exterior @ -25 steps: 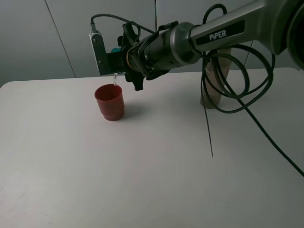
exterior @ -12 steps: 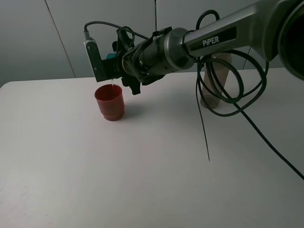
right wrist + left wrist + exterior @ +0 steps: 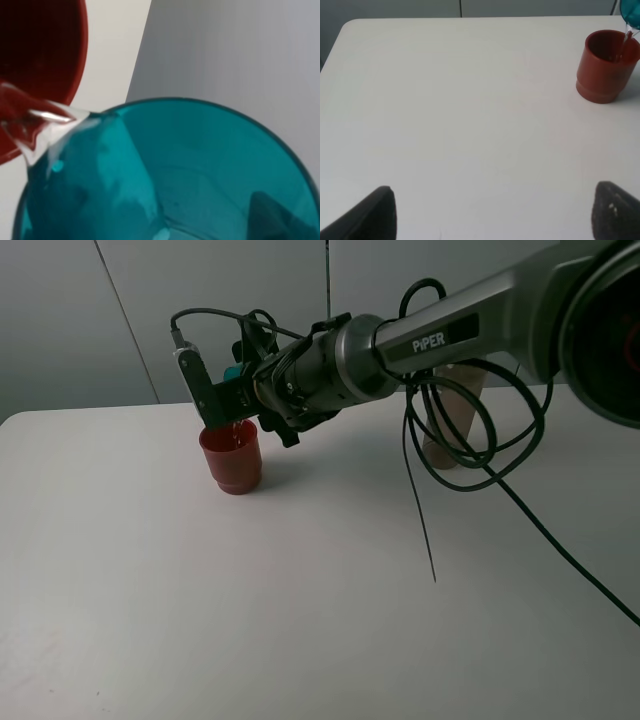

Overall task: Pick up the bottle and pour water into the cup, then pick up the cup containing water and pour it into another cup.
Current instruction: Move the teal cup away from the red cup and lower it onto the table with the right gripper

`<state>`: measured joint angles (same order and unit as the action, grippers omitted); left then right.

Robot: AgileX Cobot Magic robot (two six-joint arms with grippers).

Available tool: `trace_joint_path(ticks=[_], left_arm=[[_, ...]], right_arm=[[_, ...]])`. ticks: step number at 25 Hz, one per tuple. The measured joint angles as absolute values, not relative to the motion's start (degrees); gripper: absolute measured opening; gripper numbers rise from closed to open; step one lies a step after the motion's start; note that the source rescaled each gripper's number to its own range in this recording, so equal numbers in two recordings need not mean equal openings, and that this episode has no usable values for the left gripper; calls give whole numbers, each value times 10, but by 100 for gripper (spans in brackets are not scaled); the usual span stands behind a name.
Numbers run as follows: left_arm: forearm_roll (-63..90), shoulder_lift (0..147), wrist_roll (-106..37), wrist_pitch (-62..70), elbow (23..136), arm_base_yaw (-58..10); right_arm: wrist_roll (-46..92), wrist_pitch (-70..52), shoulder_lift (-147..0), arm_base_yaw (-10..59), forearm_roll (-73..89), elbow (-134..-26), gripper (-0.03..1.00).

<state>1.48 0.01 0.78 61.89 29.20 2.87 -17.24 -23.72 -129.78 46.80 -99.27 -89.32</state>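
My right gripper (image 3: 240, 396) reaches across to the left side and is shut on the teal see-through cup (image 3: 233, 372), which it holds tipped over the red-brown cup (image 3: 231, 454). In the right wrist view the teal cup (image 3: 165, 175) fills the picture, and water (image 3: 40, 125) runs off its rim towards the red cup (image 3: 40, 50). The left wrist view shows the red cup (image 3: 605, 65), the thin stream (image 3: 626, 37) and the teal cup's edge (image 3: 632, 12). My left gripper (image 3: 495, 215) is open, with nothing between its fingers, well short of the cups. The bottle (image 3: 452, 410) stands upright at the back right, partly behind cables.
Black cables (image 3: 430, 510) hang in loops from the right arm and trail over the white table (image 3: 300, 620) in front of the bottle. A grey wall (image 3: 80, 320) runs behind the table's far edge.
The right arm has shifted left and lower, bringing the tipped teal cup closer over the red cup's rim. The hanging cables swung left with it.
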Motion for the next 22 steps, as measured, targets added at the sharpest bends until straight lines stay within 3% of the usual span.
trace_joint_path(ticks=[22], left_arm=[[15,0,8,619,292,29]], right_arm=[[-97,-280,-1298,494,-993,-893,11]])
